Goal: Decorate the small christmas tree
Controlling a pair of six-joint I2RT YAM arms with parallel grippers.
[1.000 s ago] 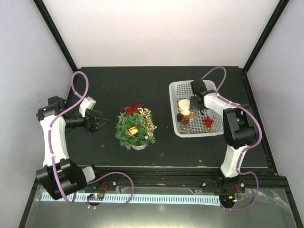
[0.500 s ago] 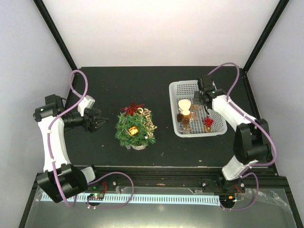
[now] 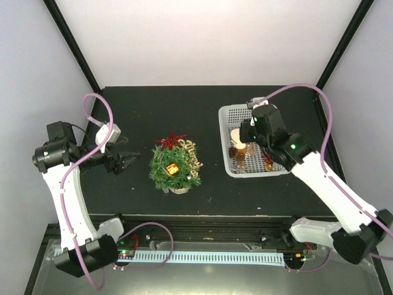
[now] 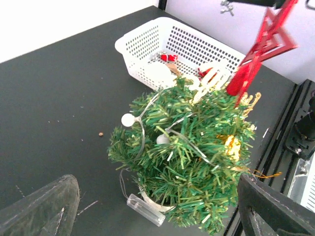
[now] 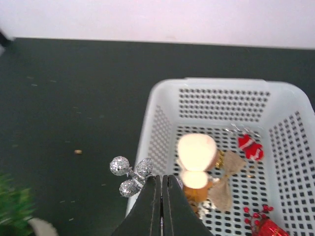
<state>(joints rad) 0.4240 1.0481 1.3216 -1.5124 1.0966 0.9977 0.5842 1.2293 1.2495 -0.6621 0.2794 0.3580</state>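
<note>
The small christmas tree [image 3: 174,167] stands left of mid-table, with a red star [image 3: 172,139] on top, gold lettering and a string of lights. From the left, my left gripper [image 3: 129,161] faces it, open and empty; in the left wrist view the tree [image 4: 187,157] fills the gap between the fingers [image 4: 39,206]. Over the left edge of the white basket [image 3: 225,117] hovers my right gripper [image 3: 245,132]. Its jaws [image 5: 161,178] are shut on the stem of a silver glitter-ball ornament [image 5: 130,174], which sticks out to the left of the tips.
The basket [image 5: 147,128] holds a pale mushroom ornament [image 5: 196,152], a red mitten [image 5: 250,146], a burlap bow [image 5: 229,172], pine cones and red berries [image 5: 261,221]. A clear battery box [image 4: 145,210] lies beside the tree's base. Black frame posts border the table.
My right arm has risen out of the basket and swung left toward its left rim, carrying the silver ornament. The left arm has shifted slightly, its gripper still open.
</note>
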